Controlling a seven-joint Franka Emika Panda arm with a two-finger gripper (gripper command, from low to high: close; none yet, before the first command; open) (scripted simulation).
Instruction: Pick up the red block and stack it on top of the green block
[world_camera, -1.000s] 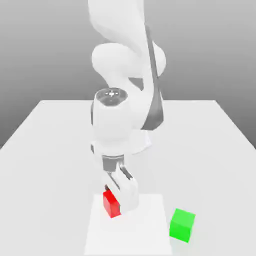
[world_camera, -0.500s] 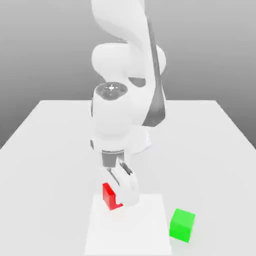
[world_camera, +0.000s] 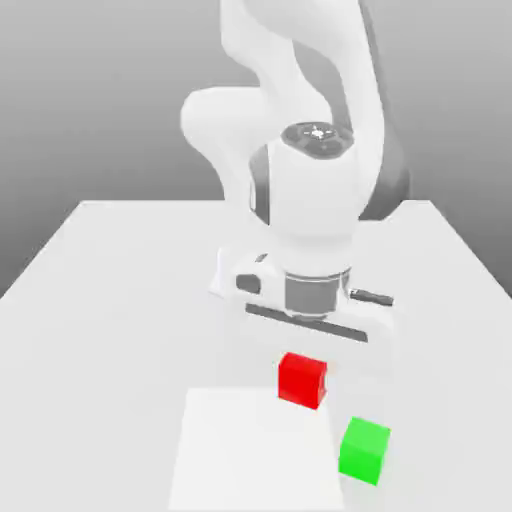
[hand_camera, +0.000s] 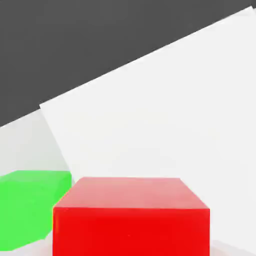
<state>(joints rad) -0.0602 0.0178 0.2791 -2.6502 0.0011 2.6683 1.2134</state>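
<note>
The arm's tool (world_camera: 303, 372) is clenched on the red block (world_camera: 302, 380), carrying it clear of the white counter (world_camera: 120, 290) beneath the broad white hand. The green block (world_camera: 363, 451) sits on the counter at about four o'clock from the red one, near but apart, just beside a lighter square patch (world_camera: 250, 455). From the hand camera, the red block (hand_camera: 131, 217) looms close, the green block (hand_camera: 27, 205) beside and below it.

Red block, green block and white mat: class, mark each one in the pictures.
red block (world_camera: 302, 380), exterior view, front face
green block (world_camera: 363, 451), exterior view, front face
white mat (world_camera: 250, 460), exterior view, bare middle
</note>
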